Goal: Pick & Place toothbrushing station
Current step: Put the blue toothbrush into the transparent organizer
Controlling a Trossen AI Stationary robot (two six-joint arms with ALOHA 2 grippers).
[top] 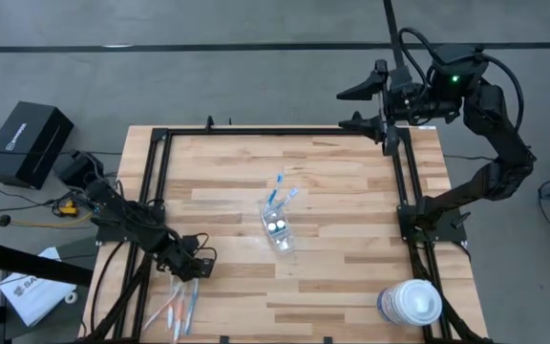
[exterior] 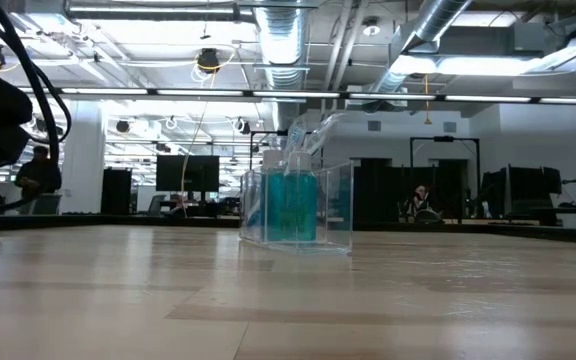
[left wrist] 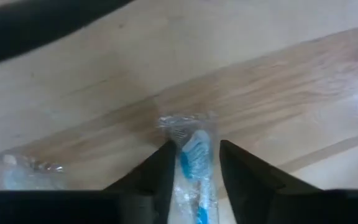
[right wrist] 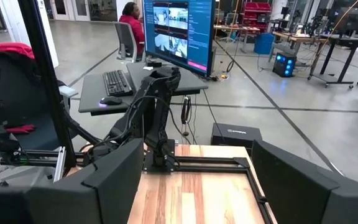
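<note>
While the left tool (top: 191, 270) reaches down at the near left part of the wooden surface (top: 332, 191), the clear cup (top: 279, 228) stands near its middle.

Seen from the left wrist, the left tool's two dark fingers (left wrist: 157, 177) stand narrowly apart on either side of a wrapped blue toothbrush (left wrist: 194, 165) lying flat on the wood; whether they already press on it I cannot tell. In the high view more toothbrushes (top: 179, 311) lie just beside that tool, toward the near edge. The cup holds two teal tubes (exterior: 290, 205) upright, with toothbrush heads (top: 281, 196) slanting out on its far side. The right tool (top: 363, 105) hangs off the surface's far right corner, its fingers spread wide and holding nothing. A big white-lidded tub (top: 411, 303) sits at the near right corner.
</note>
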